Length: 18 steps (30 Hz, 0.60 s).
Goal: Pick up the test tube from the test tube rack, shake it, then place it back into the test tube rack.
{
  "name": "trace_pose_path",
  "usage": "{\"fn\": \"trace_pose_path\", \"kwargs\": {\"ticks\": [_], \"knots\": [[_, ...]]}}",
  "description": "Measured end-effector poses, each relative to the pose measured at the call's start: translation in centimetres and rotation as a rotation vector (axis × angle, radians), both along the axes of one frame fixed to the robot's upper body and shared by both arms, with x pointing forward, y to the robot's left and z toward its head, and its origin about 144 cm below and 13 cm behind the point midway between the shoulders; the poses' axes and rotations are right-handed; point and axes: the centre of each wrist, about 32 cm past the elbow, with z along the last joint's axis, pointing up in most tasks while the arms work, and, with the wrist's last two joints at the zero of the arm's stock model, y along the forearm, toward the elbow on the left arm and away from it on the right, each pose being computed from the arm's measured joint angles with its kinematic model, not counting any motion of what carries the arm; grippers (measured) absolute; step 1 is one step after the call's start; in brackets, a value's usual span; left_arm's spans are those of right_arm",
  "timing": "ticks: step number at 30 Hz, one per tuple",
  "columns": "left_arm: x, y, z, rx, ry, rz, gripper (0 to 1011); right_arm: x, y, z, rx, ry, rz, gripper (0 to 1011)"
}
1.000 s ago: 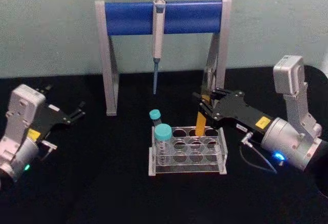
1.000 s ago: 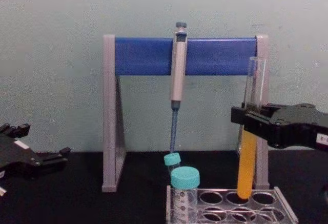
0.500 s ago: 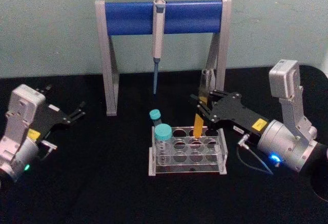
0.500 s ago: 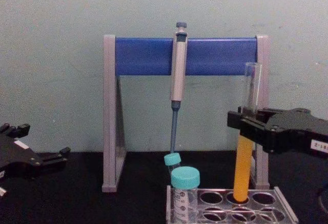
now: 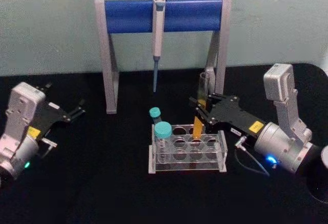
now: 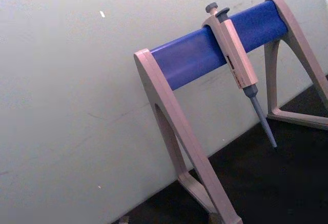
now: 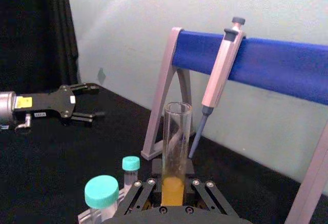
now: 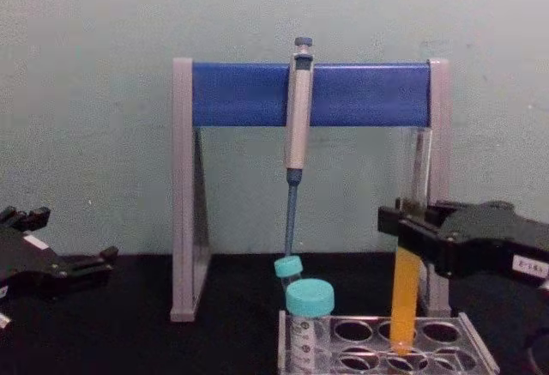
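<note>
At the centre right of the head view, the right gripper (image 5: 201, 107) has its fingers closed on the test tube (image 5: 198, 125), gripping it at about mid-height. The tube stands upright with its round bottom lowered into a back-row hole of the test tube rack (image 5: 187, 150), which sits low on the black surface (image 5: 102, 183) at the frame's lower centre. In the chest view the tube (image 8: 405, 293) shows orange-yellow liquid below the grip and clear glass above, its lower end inside the rack (image 8: 473, 347) at the bottom right. Two teal-capped vials (image 5: 162, 133) stand at the left end of the rack. Behind it, at the upper centre, the grey-and-blue pipette stand (image 5: 164, 16) carries a pipette (image 5: 157, 34) hanging tip down. The left gripper (image 5: 77, 110) rests at the left edge of the frame, well apart from the rack, its fingers open and holding nothing.
</note>
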Motion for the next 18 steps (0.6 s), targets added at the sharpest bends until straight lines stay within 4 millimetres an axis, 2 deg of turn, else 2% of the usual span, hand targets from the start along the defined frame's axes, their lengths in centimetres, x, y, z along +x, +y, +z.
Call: {"fn": "trace_pose_path", "kwargs": {"ticks": [18], "knots": [[0.0, 0.0, 0.0, 0.000, 0.000, 0.000, 1001, 0.2, 0.4, -1.8, -0.002, 0.053, -0.012, 232]]}}
